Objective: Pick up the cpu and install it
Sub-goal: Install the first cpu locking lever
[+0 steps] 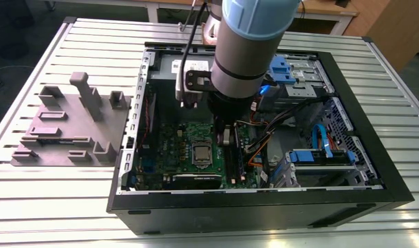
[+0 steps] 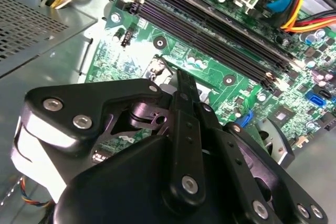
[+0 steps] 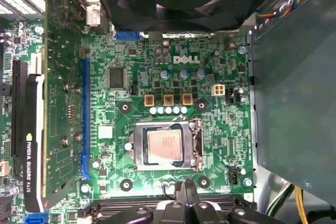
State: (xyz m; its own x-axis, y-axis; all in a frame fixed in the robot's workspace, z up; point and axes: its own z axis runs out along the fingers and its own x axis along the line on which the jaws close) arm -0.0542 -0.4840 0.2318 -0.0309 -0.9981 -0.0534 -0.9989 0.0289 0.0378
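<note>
Exterior view: the arm hangs over the open computer case [image 1: 264,204], the gripper [image 1: 225,135] low above the motherboard [image 1: 171,144]. The cpu [image 1: 201,153] sits in its socket frame [image 1: 201,163] on the board, just beside the gripper toward the exterior view's left and nearer the case's front wall. Gripper and chip are apart, not touching.

Second wrist view: the gripper [image 2: 181,80] shows from behind; black fingers [image 2: 185,95] look pressed together with nothing between them. The memory slots [image 2: 210,35] run across the board beyond.

First wrist view: the cpu [image 3: 164,146] lies flat inside the socket frame [image 3: 138,150], silver top up. The gripper [image 3: 185,188] is near one edge of the frame, clear of the chip, by the memory slots.

Judgement: the chip is light, rigid, smooth-topped and fragile underneath; hold it by two opposite rim edges, kept level.
</note>
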